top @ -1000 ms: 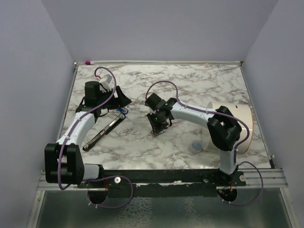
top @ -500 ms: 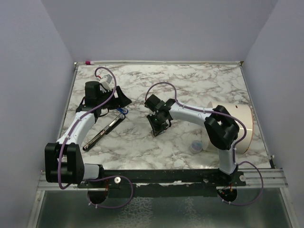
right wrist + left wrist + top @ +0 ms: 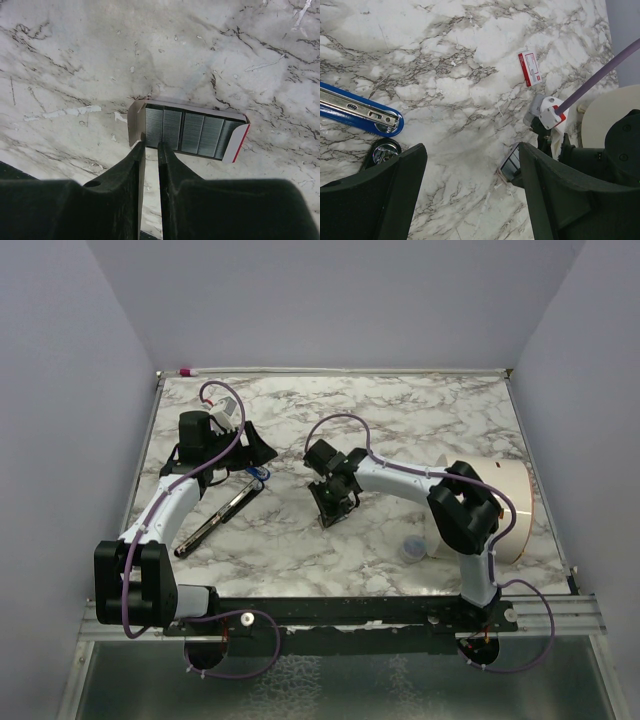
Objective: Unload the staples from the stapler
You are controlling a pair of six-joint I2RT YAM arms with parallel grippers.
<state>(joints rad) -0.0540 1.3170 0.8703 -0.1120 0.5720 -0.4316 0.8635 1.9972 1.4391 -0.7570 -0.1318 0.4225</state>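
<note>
The staples [image 3: 192, 132] lay as silvery strips packed side by side in a small open white box [image 3: 134, 120] with one red end. The box sat flat on the marble table [image 3: 420, 420], near its middle. The right gripper [image 3: 150, 145] had its tips at the box's near edge, by the leftmost strip. Its fingers [image 3: 122, 185] stood a thin slit apart, and whether they pinched anything could not be told.

The stapler [image 3: 362, 112], a blue arm with a bare silver rail, lay at 9 o'clock from the box. A dark piece [image 3: 382, 152] with a silvery inside lay just beside its rounded end. The left gripper [image 3: 470, 150] stood near them, its jaws spread wide with only bare marble between.

In the left wrist view, a small white piece [image 3: 530, 69] with red marks lay at 12 o'clock from the box. A cream drum [image 3: 500, 500] lay at 3 o'clock, by the table's right edge.
</note>
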